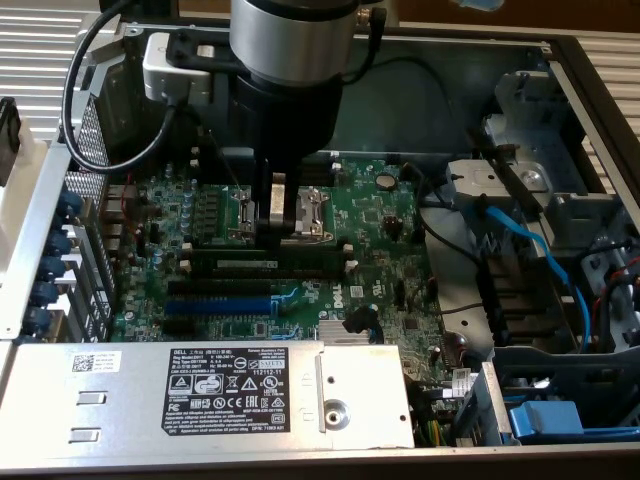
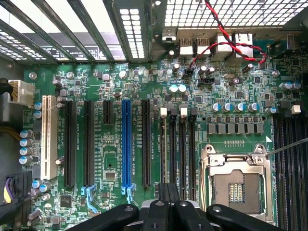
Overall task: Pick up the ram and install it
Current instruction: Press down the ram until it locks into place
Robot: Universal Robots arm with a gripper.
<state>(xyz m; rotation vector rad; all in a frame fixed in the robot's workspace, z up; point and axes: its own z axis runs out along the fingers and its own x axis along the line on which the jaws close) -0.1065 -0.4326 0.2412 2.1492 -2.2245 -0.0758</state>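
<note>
Nearest of all sits the grey metal power-supply cover [image 1: 200,395] with its black printed label, flat and dull beside the glossy green motherboard [image 1: 380,225] behind it. Over that board the claw [image 1: 277,222] hangs with its dark fingers pressed together, and I judge nothing is held — the ram [image 1: 268,262], a thin dark-green stick with a pale label strip, lies in a black memory slot [image 1: 262,282] just below the fingertips. Should those closed tips press off-centre, the stick could seat crooked or flex — the open silver processor socket [image 1: 310,212] stands just beside.
</note>
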